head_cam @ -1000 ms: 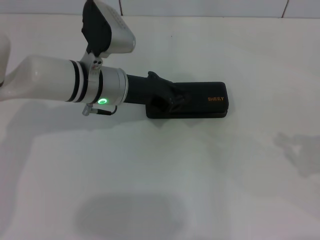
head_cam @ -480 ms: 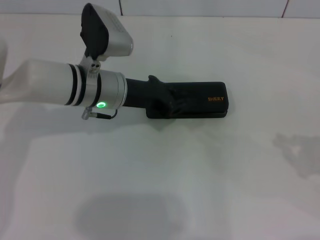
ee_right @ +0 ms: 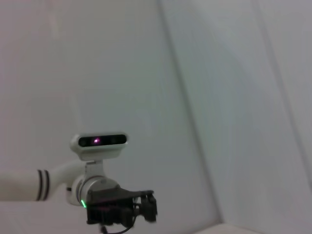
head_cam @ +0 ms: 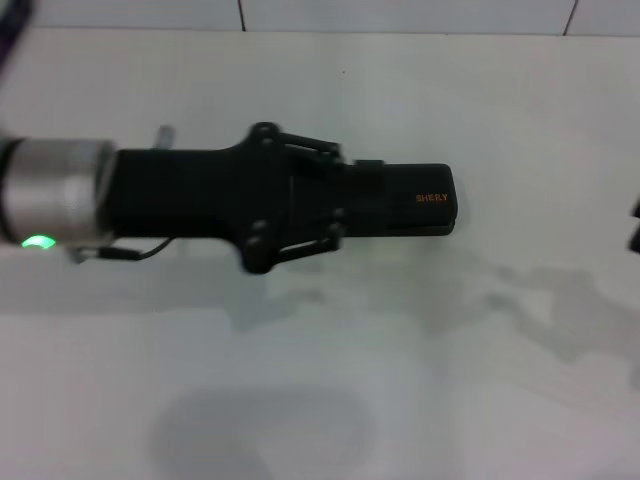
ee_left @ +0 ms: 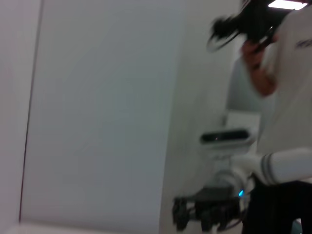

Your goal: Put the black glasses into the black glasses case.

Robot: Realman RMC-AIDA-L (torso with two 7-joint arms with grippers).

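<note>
The black glasses case (head_cam: 420, 200) lies closed on the white table, its orange lettering at the right end of the lid. The black glasses are hidden. My left gripper (head_cam: 350, 195) hangs above the case's left end, reaching in from the left, and its dark body covers that part of the case. The right wrist view shows the same left gripper (ee_right: 148, 209) from afar. Only a dark sliver of my right gripper (head_cam: 635, 225) shows at the right edge of the head view; it also appears far off in the left wrist view (ee_left: 204, 214).
The white table (head_cam: 300, 380) stretches bare in front of the case, crossed by arm shadows on the right. A tiled wall runs along the back. A person in a white shirt (ee_left: 287, 73) stands behind the robot in the left wrist view.
The left arm has turned and risen towards the head camera, so its gripper looks larger over the case. The right gripper's edge and a bigger shadow have come in at the right.
</note>
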